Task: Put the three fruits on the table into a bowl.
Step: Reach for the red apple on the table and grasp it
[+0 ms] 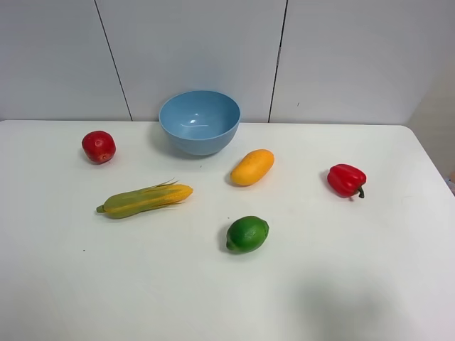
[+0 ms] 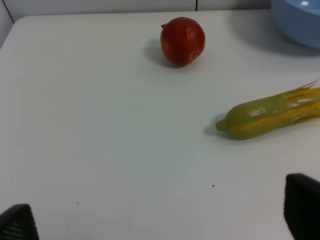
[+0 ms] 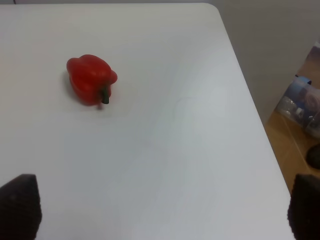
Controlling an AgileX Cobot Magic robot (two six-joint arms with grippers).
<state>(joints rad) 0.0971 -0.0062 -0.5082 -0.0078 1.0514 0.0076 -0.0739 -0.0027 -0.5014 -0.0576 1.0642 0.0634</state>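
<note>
The left gripper (image 2: 160,215) and right gripper (image 3: 162,207) are hanging spread wide and empty while the pomegranate (image 1: 99,147), mango (image 1: 252,167) and lime (image 1: 247,234) are lying outside the bowl (image 1: 200,144).

Bright, even, diffuse light from above. Short soft shadows fall left of the bowl (image 1: 202,143) and the lime (image 1: 247,234). Small glare spots inside the bowl. A faint broad shadow lies on the table (image 1: 341,302), near right. Wrist views slightly soft.
</note>
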